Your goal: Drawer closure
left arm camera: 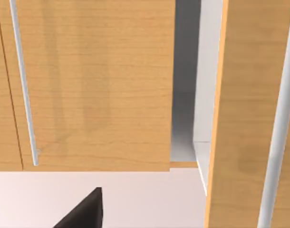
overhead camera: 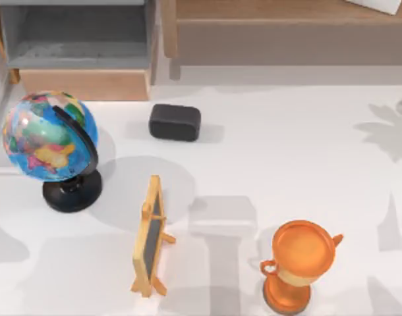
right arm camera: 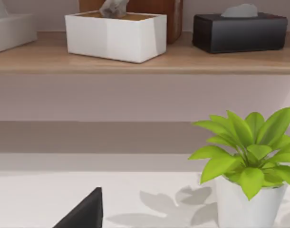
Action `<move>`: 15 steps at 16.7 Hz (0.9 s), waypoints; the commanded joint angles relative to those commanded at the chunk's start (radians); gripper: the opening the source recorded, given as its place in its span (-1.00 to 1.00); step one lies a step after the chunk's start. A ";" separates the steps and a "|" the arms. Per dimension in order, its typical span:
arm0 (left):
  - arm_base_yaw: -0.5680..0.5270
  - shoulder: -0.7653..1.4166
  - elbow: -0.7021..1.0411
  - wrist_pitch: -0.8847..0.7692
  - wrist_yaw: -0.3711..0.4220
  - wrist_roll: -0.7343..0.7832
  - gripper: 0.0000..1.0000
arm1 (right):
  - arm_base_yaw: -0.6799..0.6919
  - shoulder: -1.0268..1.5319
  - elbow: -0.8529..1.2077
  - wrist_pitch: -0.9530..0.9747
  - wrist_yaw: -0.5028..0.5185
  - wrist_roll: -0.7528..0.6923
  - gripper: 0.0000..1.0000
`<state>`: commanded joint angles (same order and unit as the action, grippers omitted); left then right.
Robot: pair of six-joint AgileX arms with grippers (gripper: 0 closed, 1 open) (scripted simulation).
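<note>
At the far left of the surface (overhead camera: 273,164) sits the drawer (overhead camera: 82,41), in the back corner of the top view. It is pulled out, so we look down onto its grey floor and walls. Its long axis runs left to right, and its tan front panel (overhead camera: 86,84) faces the near edge of the surface.

Just in front of the drawer, a globe (overhead camera: 48,135) stands tilted on a black base. To the right of the panel lies a small black box (overhead camera: 174,122), apart from both. Nearer to us, a little wooden chalkboard (overhead camera: 150,236) stands on its easel legs, its long side running front to back. Further right is an orange trophy cup (overhead camera: 298,263), upright near the front edge. A long brown shelf unit (overhead camera: 287,29) spans the back right.

Our left wrist view faces tan wooden panels (left arm camera: 92,85) with a slim pale bar (left arm camera: 22,85) and a grey gap between them. A dark wedge of the left pincer (left arm camera: 83,213) shows there, and we cannot tell whether it is released or clenched.

Our right wrist view shows a shelf board (right arm camera: 135,59) bearing a white box (right arm camera: 116,35) and a black tissue box (right arm camera: 237,31), with a potted plant (right arm camera: 247,156) below. The right pincer (right arm camera: 83,213) shows as a dark wedge, and we cannot tell its state.
</note>
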<state>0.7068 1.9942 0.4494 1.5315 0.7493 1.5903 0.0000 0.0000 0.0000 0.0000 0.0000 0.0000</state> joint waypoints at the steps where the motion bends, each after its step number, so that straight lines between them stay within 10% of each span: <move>1: -0.011 0.007 0.016 -0.009 -0.011 0.000 1.00 | 0.000 0.000 0.000 0.000 0.000 0.000 1.00; 8: -0.048 0.028 0.066 -0.037 -0.048 -0.001 1.00 | 0.000 0.000 0.000 0.000 0.000 0.000 1.00; 15: -0.048 0.028 0.066 -0.037 -0.048 -0.001 -0.06 | 0.000 0.000 0.000 0.000 0.000 0.000 1.00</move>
<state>0.6589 2.0223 0.5158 1.4949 0.7017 1.5897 0.0000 0.0000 0.0000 0.0000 0.0000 0.0000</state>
